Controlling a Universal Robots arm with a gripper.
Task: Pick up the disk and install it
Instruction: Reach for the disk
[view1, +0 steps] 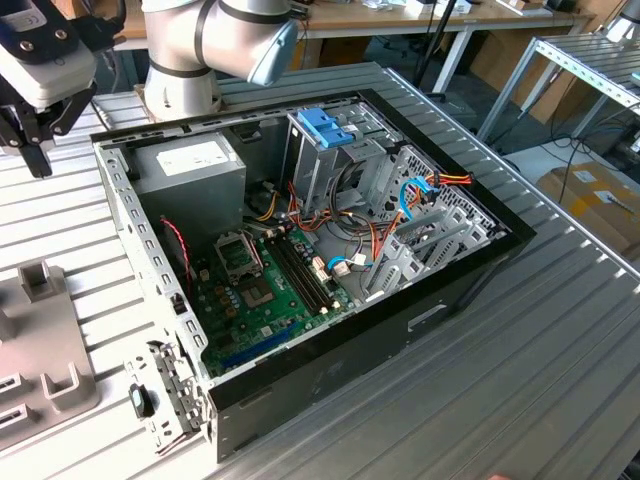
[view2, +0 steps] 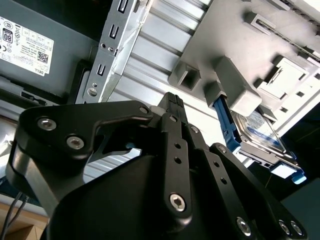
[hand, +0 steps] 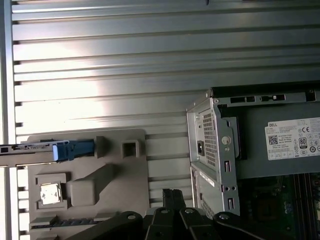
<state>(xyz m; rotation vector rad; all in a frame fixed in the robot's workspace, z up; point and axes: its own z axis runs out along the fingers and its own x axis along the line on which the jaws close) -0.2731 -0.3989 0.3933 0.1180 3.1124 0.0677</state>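
The disk (view2: 261, 134), grey metal with a white-and-blue label and light-blue rails, stands on edge in a slot of a grey fixture (view2: 235, 90) on the slatted table. In the first wrist view the disk (hand: 30, 148) appears edge-on, its blue rail end (hand: 75, 149) towards the fixture's middle. My gripper (view1: 40, 160) hangs above the table at the exterior view's far left, beyond the fixture (view1: 45, 345) and beside the open computer case (view1: 300, 250). The gripper (view2: 172, 99) is shut and empty, well apart from the disk. Its tips (hand: 172, 196) sit over the bare slats between the fixture and the case.
Inside the case a metal drive cage with a blue latch (view1: 325, 125) stands upright at the back, with a power supply (view1: 190, 165), a motherboard (view1: 265, 290) and loose cables (view1: 420, 195). A small bracket (view1: 165, 395) lies by the case's front corner. Bare table stretches on the exterior view's right.
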